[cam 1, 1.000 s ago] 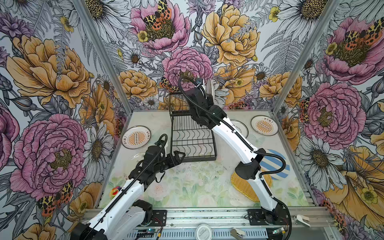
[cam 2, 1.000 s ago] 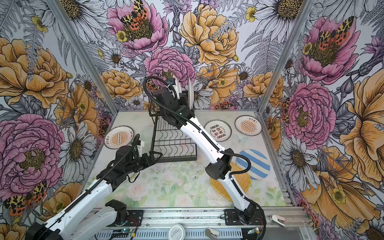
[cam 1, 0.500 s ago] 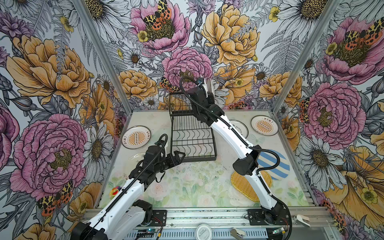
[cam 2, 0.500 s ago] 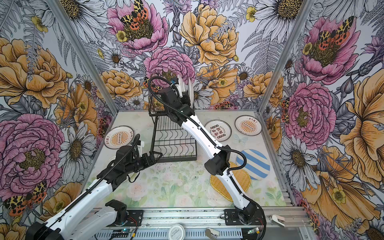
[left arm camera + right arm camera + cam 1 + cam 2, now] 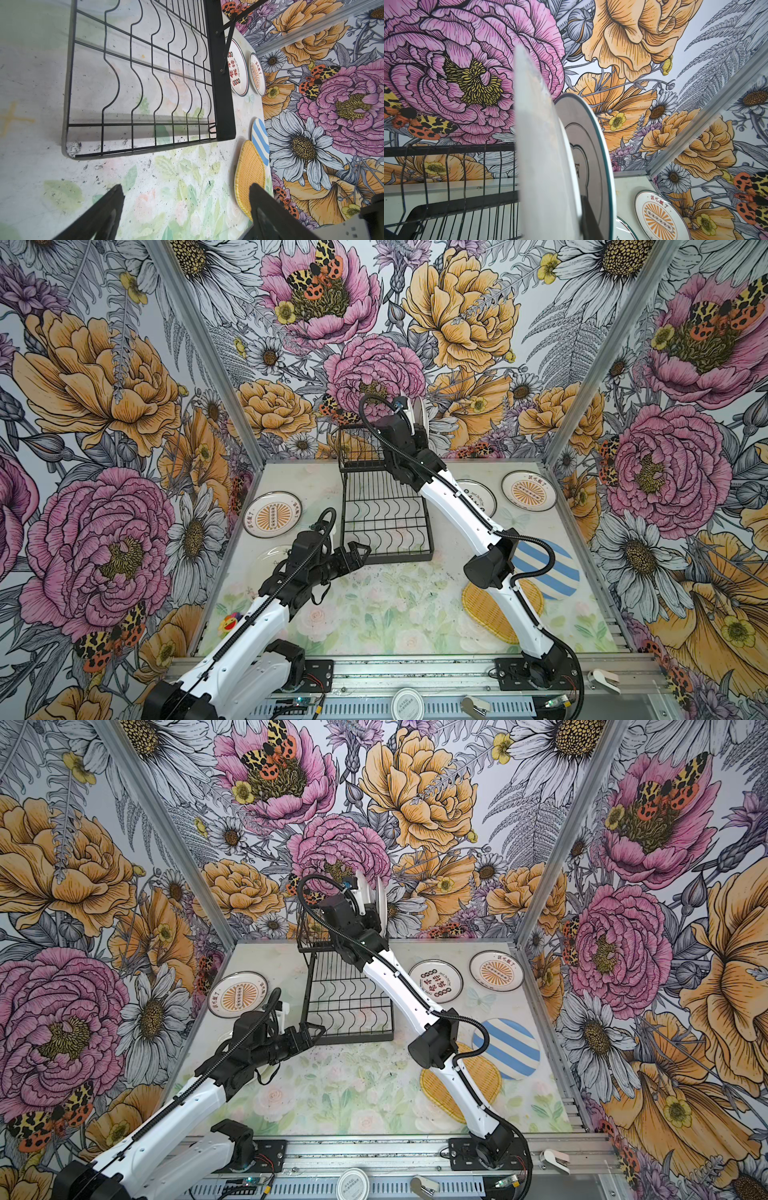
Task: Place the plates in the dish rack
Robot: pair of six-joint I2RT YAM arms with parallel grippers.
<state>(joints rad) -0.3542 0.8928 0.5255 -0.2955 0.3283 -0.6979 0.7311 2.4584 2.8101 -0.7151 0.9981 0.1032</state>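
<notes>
1. I judge the raised tier of the dish rack (image 5: 388, 561) to be the target; its lower grid holds nothing.
2. The held plate (image 5: 533, 145) is on edge above that tier, just beside a green-rimmed plate (image 5: 587, 145) standing upright there. Hazard: the rims clash, or the edge misses a slot and tips.
3. The right gripper (image 5: 406, 423) pinches the held plate; a shallow bite could slip.
4. The left gripper (image 5: 187, 187) is spread and empty near the rack's front corner; I could nudge the rack.
</notes>
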